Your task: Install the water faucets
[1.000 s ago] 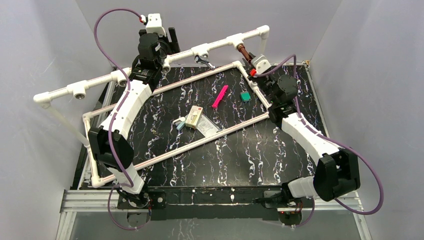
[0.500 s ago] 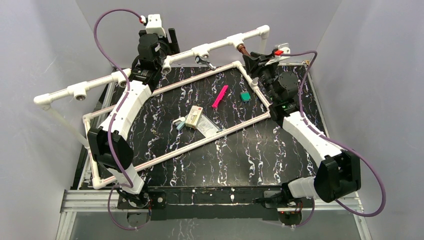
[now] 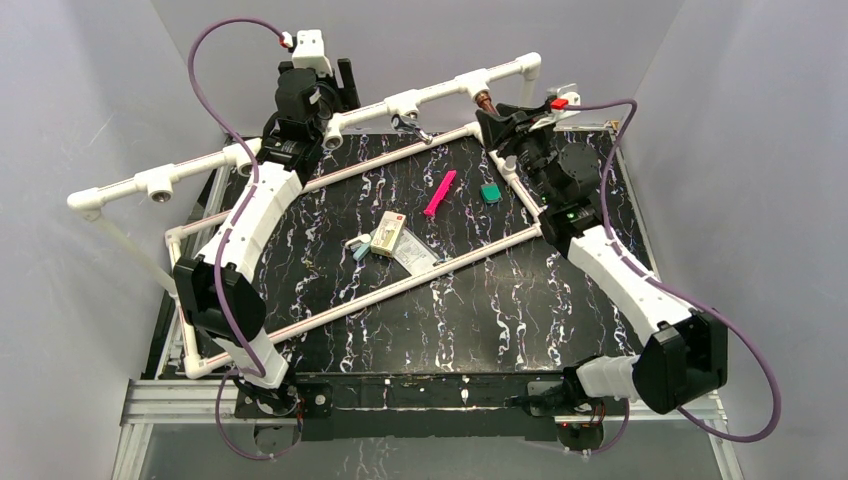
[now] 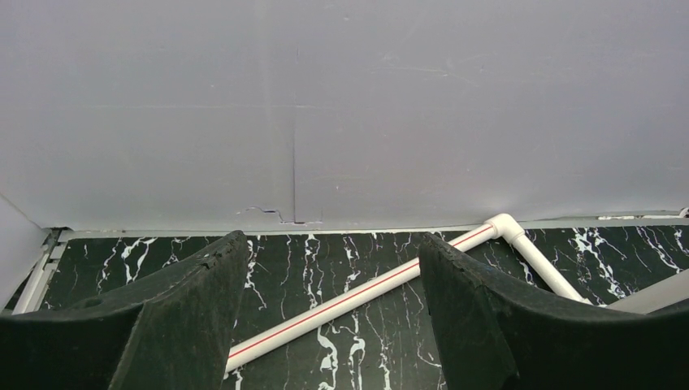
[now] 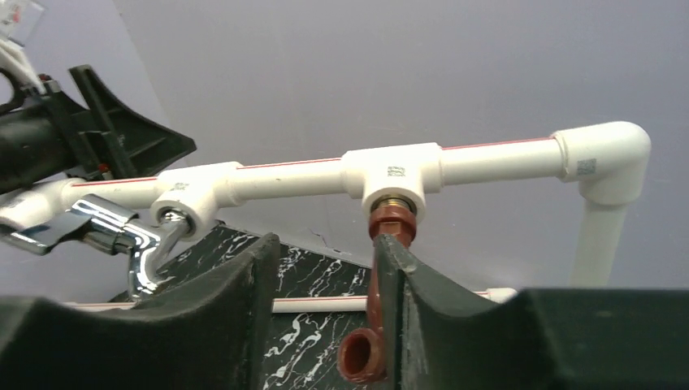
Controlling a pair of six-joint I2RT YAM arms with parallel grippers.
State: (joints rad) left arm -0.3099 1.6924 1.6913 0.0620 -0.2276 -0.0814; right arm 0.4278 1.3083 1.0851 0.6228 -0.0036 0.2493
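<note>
The dark reddish-brown faucet hangs screwed into a white tee on the raised pipe rail. In the right wrist view the brown faucet lies against my right finger, spout mouth low. My right gripper is open around it, its left finger apart from it; it also shows in the top view. The silver faucet sits in the neighbouring tee, also seen in the right wrist view. My left gripper is open and empty, behind the rail, facing the back wall.
A white pipe frame lies on the black marbled table. Inside it are a pink strip, a small green piece, a small box and a clear bag. Two open tee sockets sit on the rail's left.
My right wrist has rolled over and the gripper has shifted left along the brown faucet. The left arm has barely moved.
</note>
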